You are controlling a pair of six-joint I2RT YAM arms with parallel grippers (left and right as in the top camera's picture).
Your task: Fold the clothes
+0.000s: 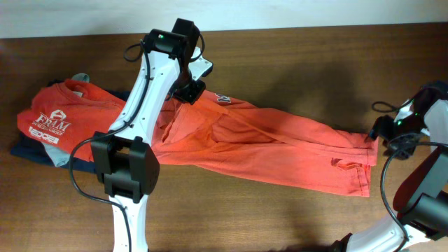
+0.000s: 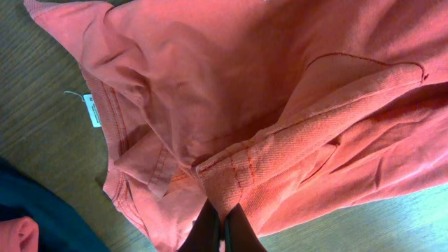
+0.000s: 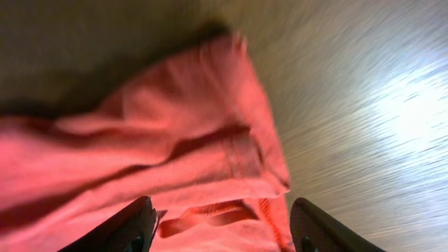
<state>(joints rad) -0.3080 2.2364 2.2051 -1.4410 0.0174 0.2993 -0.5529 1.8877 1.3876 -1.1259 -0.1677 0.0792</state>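
The coral-red T-shirt [image 1: 280,143] lies stretched in a long band across the table. My left gripper [image 1: 187,91] is shut on a fold of its fabric near the collar; the left wrist view shows the pinched fold [image 2: 224,185] between the closed fingers [image 2: 224,234] and a white label [image 2: 92,110]. My right gripper [image 1: 378,133] is at the shirt's right end. In the right wrist view its fingers [image 3: 220,227] are wide open over the shirt's hem [image 3: 231,157]. A folded red tee with white "FRAM" print [image 1: 63,115] lies at the left on navy and grey garments [image 1: 31,152].
The wooden table [image 1: 308,63] stretches behind and in front of the shirt. The left arm's base [image 1: 126,168] stands over the near left part. Cables hang by the right arm [image 1: 392,175]. A dark navy cloth [image 2: 35,217] shows in the left wrist view.
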